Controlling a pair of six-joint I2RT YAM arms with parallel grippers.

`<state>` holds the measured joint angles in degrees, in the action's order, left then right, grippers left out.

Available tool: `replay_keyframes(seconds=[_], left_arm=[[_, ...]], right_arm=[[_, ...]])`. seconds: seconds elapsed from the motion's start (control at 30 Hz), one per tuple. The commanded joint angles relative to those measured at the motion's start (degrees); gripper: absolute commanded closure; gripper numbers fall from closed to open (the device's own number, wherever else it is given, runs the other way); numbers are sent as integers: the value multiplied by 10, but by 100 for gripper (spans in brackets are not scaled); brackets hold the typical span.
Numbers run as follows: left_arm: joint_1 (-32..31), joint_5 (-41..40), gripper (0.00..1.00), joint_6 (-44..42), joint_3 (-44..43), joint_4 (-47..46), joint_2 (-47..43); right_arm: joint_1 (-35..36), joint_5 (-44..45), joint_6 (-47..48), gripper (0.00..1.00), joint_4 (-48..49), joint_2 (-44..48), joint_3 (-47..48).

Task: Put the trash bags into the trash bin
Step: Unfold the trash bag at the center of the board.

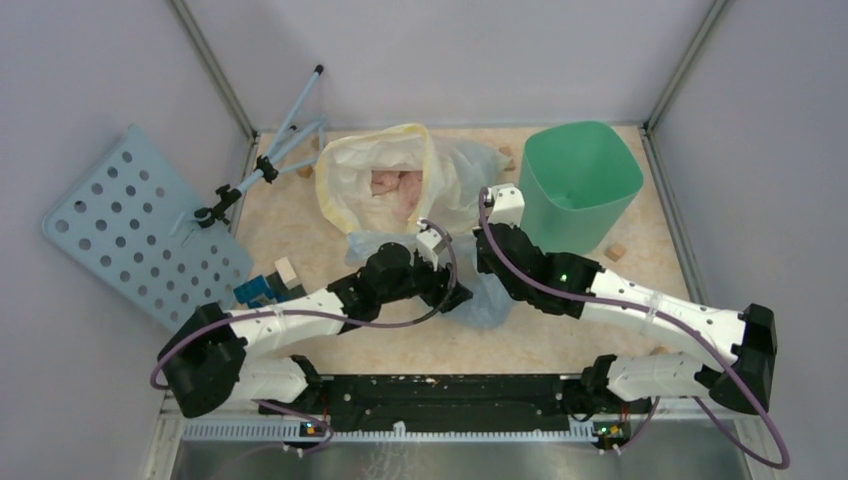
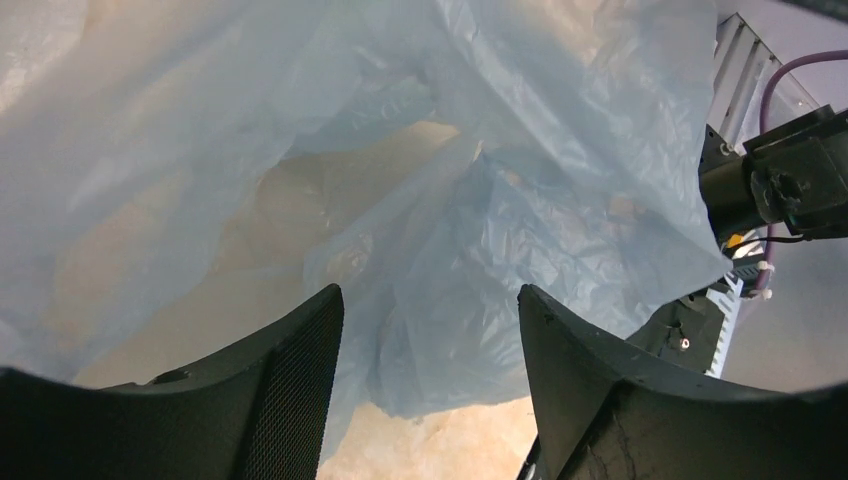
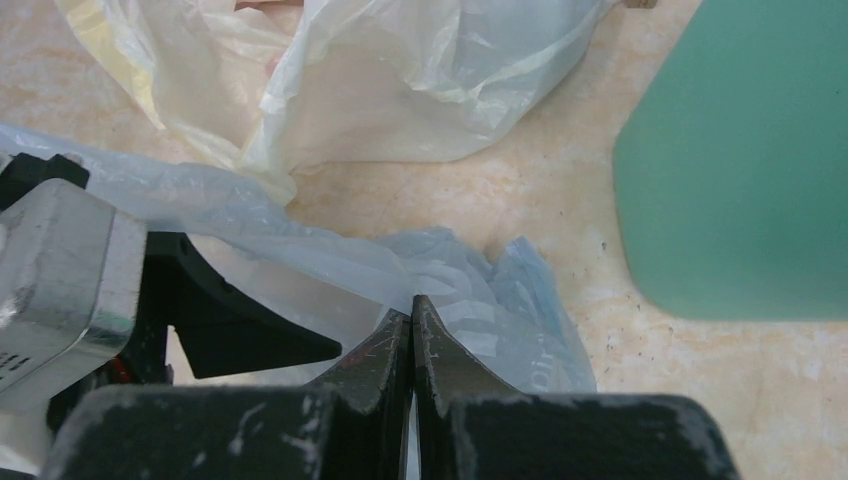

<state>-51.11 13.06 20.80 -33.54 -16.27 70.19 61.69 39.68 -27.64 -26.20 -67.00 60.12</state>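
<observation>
Pale-blue and crinkly, the bag [image 1: 492, 303] hangs crumpled over the table [image 1: 540, 345] between the two wrists. It is just in front of the whitish bag [image 1: 345, 175] and outside the green bin [image 1: 570, 220], which stands upright at the far right. The left gripper [image 2: 430, 292] has its fingers spread wide, with folds of the bag ahead of and between them and nothing clamped. The right gripper [image 3: 412, 308] has its fingers pressed together, tips at a fold of the bag, with film caught between them.
</observation>
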Motion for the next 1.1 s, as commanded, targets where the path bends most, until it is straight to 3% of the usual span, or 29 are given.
replay_keyframes(seconds=[0.0,0.13,0.2,0.27,0.33,0.37,0.67,0.83,1.07], left_arm=[[-6,22,30,-2,-34,-65,33],[-8,41,32,16,-34,-85,60],[-8,60,38,24,-37,-89,73],[-9,67,56,26,-39,-84,76],[-9,63,87,23,-40,-70,65],[-8,57,98,19,-40,-57,55],[-9,-38,100,33,28,65,-145],[-8,-85,100,63,102,79,-264],[-8,-110,100,72,122,76,-323]], right_arm=[[-6,10,-5,100,4,16,21],[-6,11,-8,100,6,15,19],[-6,13,-9,100,8,15,17],[-6,18,-9,100,8,13,17],[-7,30,-11,100,7,10,15],[-10,34,-13,100,5,7,14],[-87,71,-16,100,-31,4,3],[-114,68,-11,100,-34,16,-8],[-122,53,-7,100,-46,14,3]])
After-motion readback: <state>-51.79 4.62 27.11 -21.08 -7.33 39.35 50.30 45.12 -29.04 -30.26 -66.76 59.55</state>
